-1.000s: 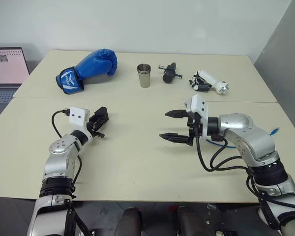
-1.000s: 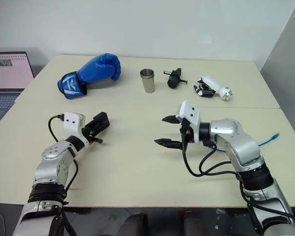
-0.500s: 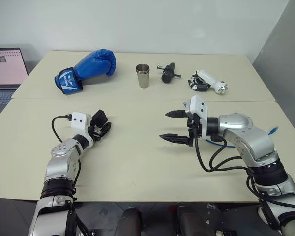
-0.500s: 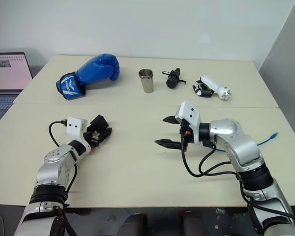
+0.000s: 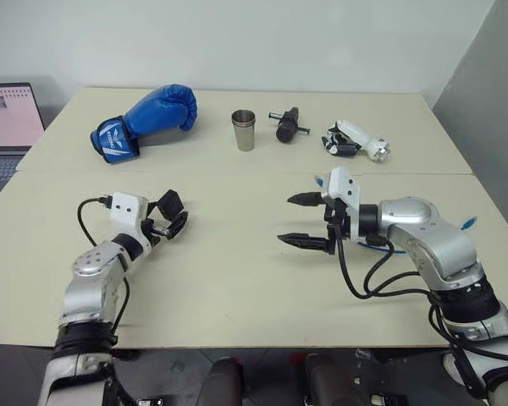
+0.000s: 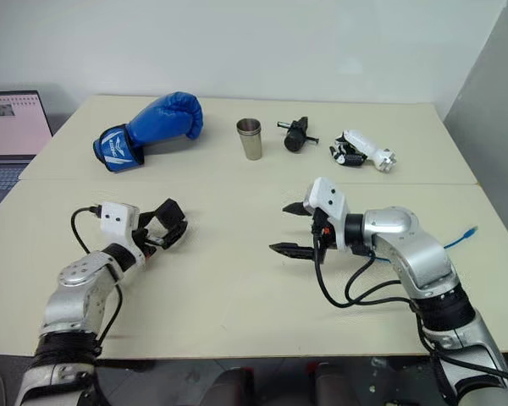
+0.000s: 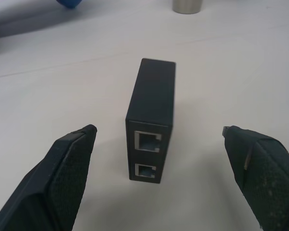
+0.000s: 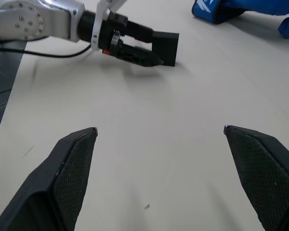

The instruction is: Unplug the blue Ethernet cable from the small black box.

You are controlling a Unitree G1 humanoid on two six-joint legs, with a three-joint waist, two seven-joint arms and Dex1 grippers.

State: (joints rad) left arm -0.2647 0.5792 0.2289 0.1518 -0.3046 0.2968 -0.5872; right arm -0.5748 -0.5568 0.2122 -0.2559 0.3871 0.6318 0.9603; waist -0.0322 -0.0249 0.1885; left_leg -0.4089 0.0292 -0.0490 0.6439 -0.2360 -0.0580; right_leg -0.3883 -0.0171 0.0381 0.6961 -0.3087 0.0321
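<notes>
Since a second ago the left gripper (image 7: 159, 159) has let go of the small black box (image 7: 151, 115), now standing free between its wide fingers, while the right gripper (image 5: 305, 220) gapes empty and the blue Ethernet cable (image 5: 469, 225) lies behind the right arm.

An office or lab: plain tables (image 5: 237, 279), bare wall, laptop (image 5: 4, 127) (screen lit).

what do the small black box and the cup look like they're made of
The small black box looks like moulded plastic, matte black: flat even faces with soft edges and no gloss. Its two empty sockets have pale rims that seem metal, though that is less sure. The cup looks like steel with a brushed, dull silver finish: grey sheen, soft reflections and a thin rim.
</notes>
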